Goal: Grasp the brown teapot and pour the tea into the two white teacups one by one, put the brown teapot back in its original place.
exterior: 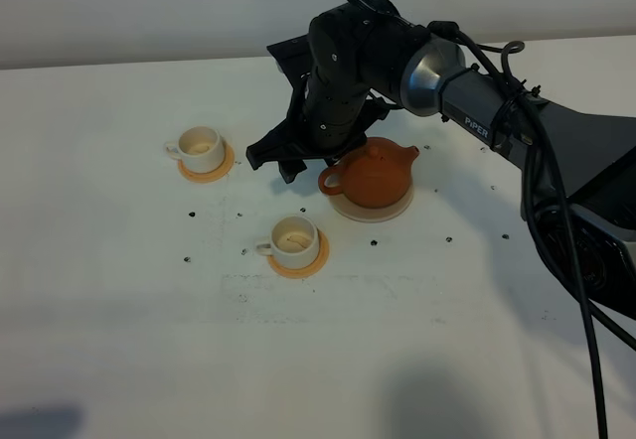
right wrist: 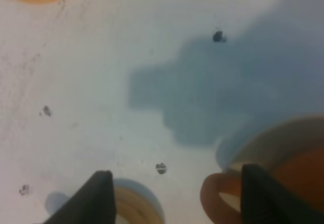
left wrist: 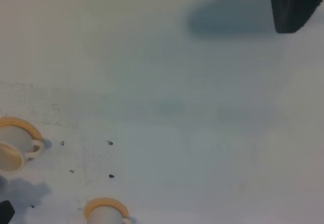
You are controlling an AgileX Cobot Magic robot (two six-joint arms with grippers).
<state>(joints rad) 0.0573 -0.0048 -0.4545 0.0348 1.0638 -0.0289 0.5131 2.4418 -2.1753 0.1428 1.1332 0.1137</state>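
Observation:
The brown teapot sits upright on its pale cream disc right of centre. One white teacup stands on an orange coaster at the left. The other white teacup stands on a coaster in front. My right gripper reaches across and hangs just left of the teapot, open. In the right wrist view the right gripper shows wide-set fingers. The teapot's brown loop lies close inside one of them, ungripped. My left gripper is out of view.
Small dark specks dot the white table. The left wrist view shows both cups on coasters at one edge and a dark block in a corner. The right arm's cables run along the right side.

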